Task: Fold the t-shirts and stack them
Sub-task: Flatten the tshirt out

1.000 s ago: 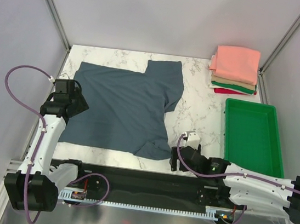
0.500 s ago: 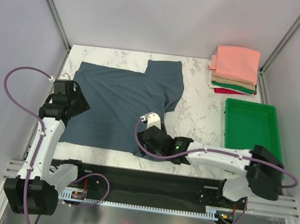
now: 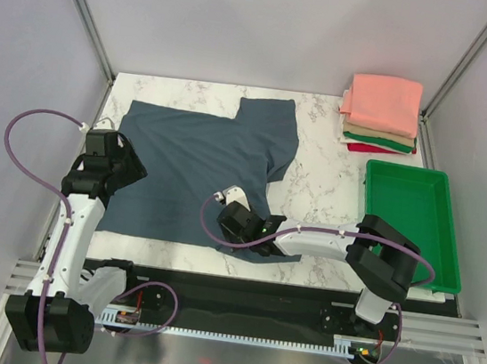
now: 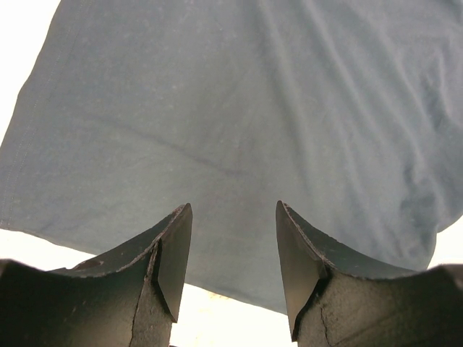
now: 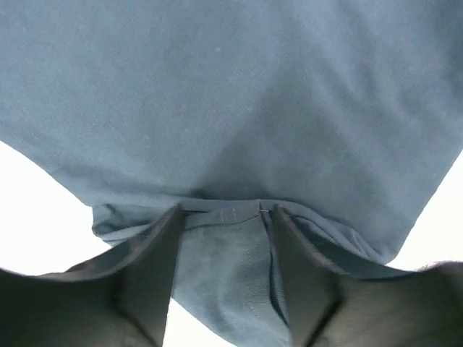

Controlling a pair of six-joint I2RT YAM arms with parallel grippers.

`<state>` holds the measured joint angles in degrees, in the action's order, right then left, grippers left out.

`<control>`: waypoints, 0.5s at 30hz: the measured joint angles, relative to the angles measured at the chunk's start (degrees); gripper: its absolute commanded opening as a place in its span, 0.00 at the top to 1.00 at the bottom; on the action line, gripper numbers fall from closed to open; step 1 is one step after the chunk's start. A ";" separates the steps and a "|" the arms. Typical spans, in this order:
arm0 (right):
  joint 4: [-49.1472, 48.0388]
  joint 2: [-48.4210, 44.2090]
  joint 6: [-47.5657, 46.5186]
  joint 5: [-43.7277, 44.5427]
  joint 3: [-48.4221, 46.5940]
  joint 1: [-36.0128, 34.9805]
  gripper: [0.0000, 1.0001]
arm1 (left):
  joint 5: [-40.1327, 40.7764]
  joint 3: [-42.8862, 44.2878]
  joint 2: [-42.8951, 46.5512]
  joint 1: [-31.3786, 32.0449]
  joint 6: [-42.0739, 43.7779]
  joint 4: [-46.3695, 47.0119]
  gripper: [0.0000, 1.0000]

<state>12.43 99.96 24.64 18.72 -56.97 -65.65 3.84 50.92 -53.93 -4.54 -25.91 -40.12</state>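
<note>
We stood in a robotics lab, at a small closed-in test bench. Plain grey panels (image 3: 273, 24) on bare metal posts (image 3: 84, 10) walled a marble-patterned table (image 3: 315, 182) on its left, right and far sides. A white left arm (image 3: 75, 218) and right arm (image 3: 325, 242) were bolted to a slotted metal rail (image 3: 233, 331) along the near edge, with purple cables (image 3: 46, 109) looping loose.

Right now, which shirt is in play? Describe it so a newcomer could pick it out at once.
On the white marble table, look left of the green tray and of the folded stack in the far right corner. The slate blue-grey t-shirt lies across the left and middle of the table. Unlike the shirts in that stack, it alone is spread open and unstacked.
</note>
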 measured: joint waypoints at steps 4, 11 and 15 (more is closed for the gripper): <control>-0.09 0.31 -0.13 -0.09 0.02 -0.02 0.66 | -0.13 0.00 0.11 0.00 0.00 0.02 0.43; -1.27 0.26 0.42 -0.50 0.35 -0.02 0.90 | -1.01 -0.02 0.11 0.00 0.00 0.02 0.43; -0.57 -0.92 0.87 -0.35 0.59 -0.02 0.93 | -1.01 -0.02 0.11 0.00 0.00 0.04 0.43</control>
<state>11.86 99.04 25.52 18.37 -56.38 -65.67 2.83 50.89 -53.82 -4.54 -25.91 -40.07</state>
